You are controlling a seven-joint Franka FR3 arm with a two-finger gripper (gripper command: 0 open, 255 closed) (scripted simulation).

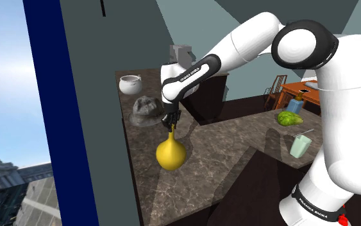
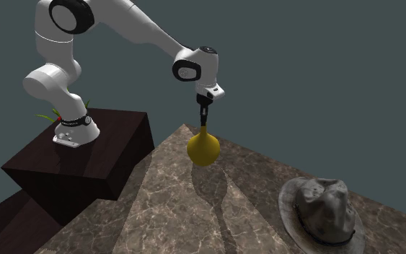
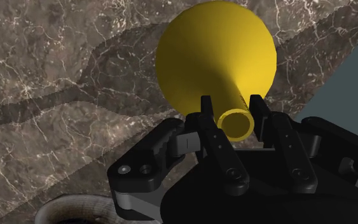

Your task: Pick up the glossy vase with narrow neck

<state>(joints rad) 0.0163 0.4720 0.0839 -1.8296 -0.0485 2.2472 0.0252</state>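
In the shoulder view, from the left, we note a white pot [image 1: 129,84] at the back of the marble counter [image 1: 236,141], then a grey hat [image 1: 145,110]. Next, the gripper [image 1: 171,126] points down, its fingers [image 3: 210,127] clasped on the narrow neck of the yellow vase [image 1: 170,153], which is upright directly below it, near the hat. We cannot tell whether its base touches the counter. Well apart to the right are a green object [image 1: 290,119] and a pale carton [image 1: 300,146].

Soft even light, crisp renders, long grey shadows on the marbled counter [image 2: 166,225].
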